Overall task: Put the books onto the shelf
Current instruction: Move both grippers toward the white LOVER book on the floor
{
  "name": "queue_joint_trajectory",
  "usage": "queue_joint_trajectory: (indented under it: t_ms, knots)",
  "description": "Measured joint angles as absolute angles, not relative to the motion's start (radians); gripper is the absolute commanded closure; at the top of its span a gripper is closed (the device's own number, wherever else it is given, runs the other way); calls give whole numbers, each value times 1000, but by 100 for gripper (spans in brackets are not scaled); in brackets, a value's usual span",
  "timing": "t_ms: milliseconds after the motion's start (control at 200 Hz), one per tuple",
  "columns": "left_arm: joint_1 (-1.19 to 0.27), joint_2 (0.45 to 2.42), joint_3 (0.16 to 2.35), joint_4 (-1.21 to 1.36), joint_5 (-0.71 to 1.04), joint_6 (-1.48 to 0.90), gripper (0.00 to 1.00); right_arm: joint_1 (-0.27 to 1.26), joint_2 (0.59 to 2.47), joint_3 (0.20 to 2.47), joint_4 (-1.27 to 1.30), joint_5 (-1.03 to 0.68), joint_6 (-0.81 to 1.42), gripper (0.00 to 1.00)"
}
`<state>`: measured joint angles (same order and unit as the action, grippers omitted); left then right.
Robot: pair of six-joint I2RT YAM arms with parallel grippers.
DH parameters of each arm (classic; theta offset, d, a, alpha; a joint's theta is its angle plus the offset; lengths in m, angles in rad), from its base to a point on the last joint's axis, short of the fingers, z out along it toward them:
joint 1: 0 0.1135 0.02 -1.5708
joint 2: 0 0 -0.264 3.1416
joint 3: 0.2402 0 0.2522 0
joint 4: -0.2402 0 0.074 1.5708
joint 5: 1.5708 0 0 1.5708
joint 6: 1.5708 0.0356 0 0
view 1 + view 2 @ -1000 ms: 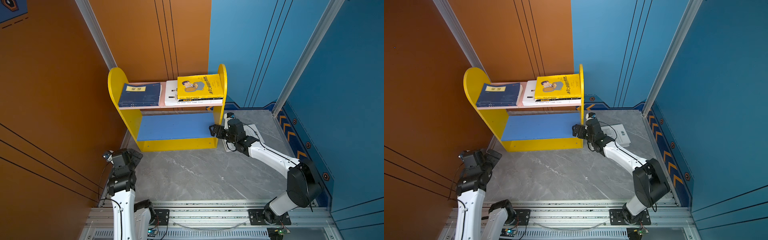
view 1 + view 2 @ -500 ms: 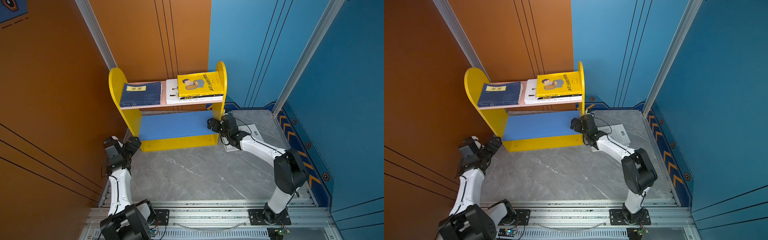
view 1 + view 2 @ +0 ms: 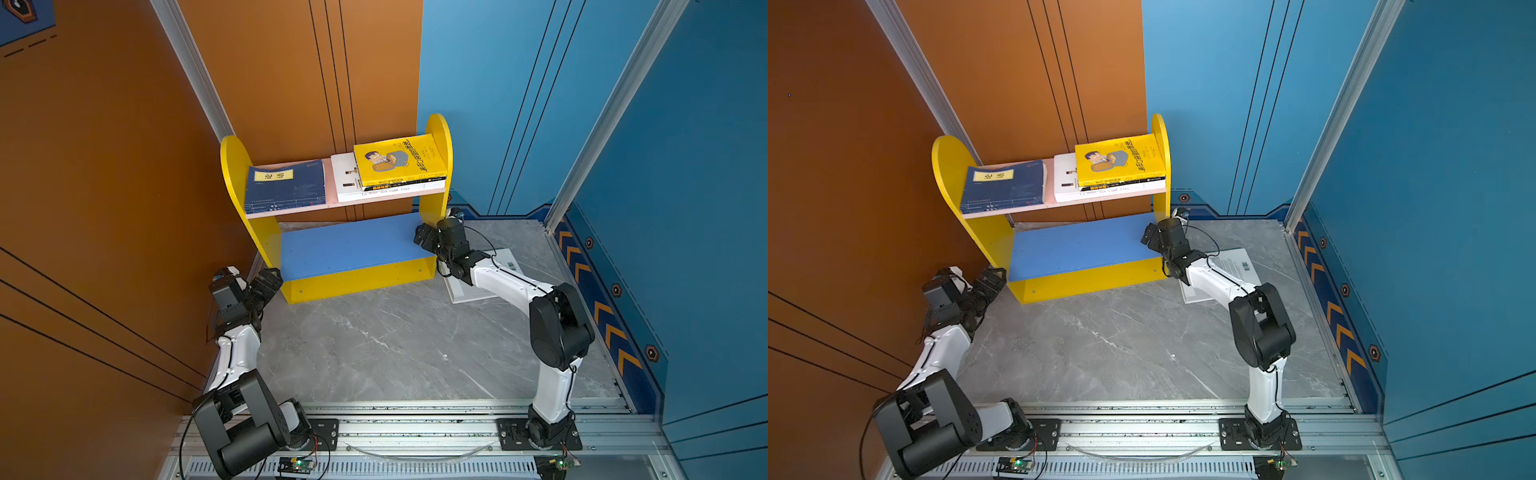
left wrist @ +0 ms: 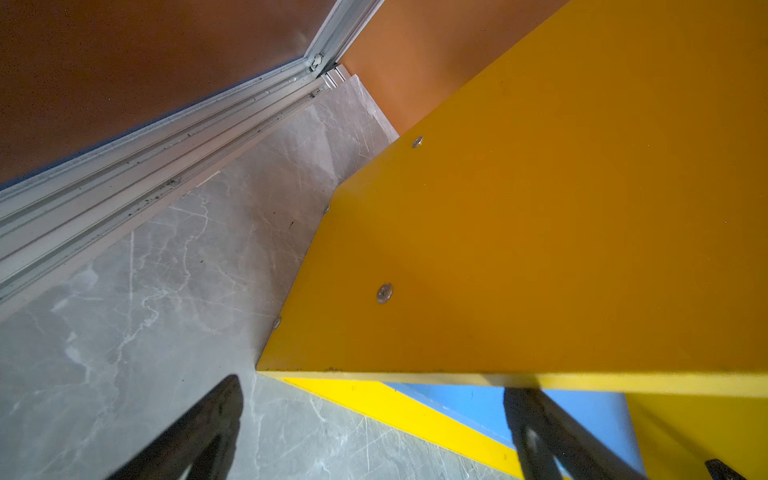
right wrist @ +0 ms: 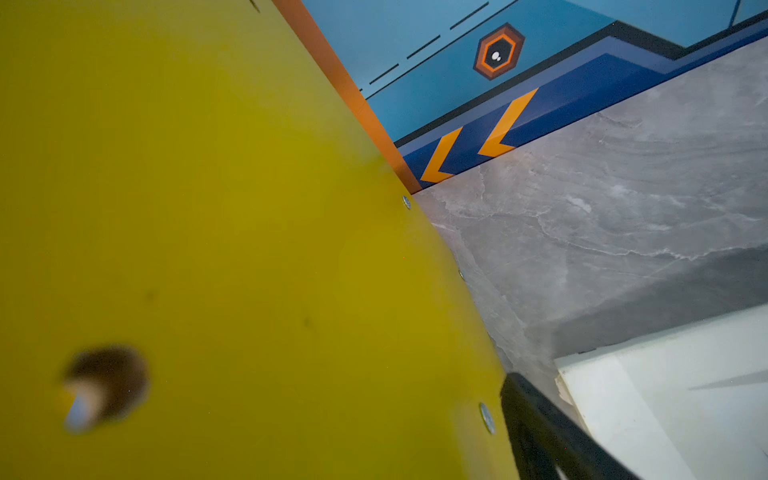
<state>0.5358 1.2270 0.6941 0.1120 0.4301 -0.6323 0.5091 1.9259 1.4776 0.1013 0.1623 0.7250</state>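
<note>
While flanking shelf [image 3: 357, 279] low at both side panels, grips nothing. Left gripper [image 3: 269, 279]: at shelf's left front corner, jaws spread wide, empty, panel edge between them. Right gripper [image 3: 420, 240]: just beside shelf's right panel, jaws wide, empty. Probably bracketing shelf to steady or shift it. Navy book [image 3: 286, 187] flat on shelf's top board, left; yellow book [image 3: 399, 160] atop stack [image 3: 386, 192], right. White book [image 3: 506, 259] on floor [image 3: 395, 340] right of shelf, beneath right arm [image 3: 507, 282], unshelved.

Shelf [image 3: 353, 282] matt painted board; floor [image 3: 374, 345] marble-look (faintly scratched); rail [image 3: 415, 428] bare metal.
</note>
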Motion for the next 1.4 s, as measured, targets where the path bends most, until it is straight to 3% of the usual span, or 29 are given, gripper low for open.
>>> queue_joint_trajectory:
  t_ms: [265, 471, 671, 901, 1102, 1287, 1402]
  knots:
    - [487, 1163, 694, 77, 396, -657, 2, 469, 1967, 1533, 93, 105, 709, 5]
    - [374, 874, 694, -108, 268, -668, 2, 412, 1906, 1439, 86, 67, 656, 2]
    - [223, 591, 692, -333, 137, -736, 1, 340, 1731, 1261, 74, -43, 598, 0]
    - [-60, 398, 656, -472, 10, -876, 3, 34, 1654, 1201, 80, -19, 601, 0]
    - [-379, 489, 645, -509, -112, -952, 0, -102, 1778, 1349, -14, -35, 599, 0]
    - [-761, 782, 692, -473, -312, -971, 2, -202, 1961, 1531, -95, -104, 599, 0]
    - [-871, 971, 725, -370, -377, -974, 2, -236, 2038, 1557, -119, -148, 607, 2]
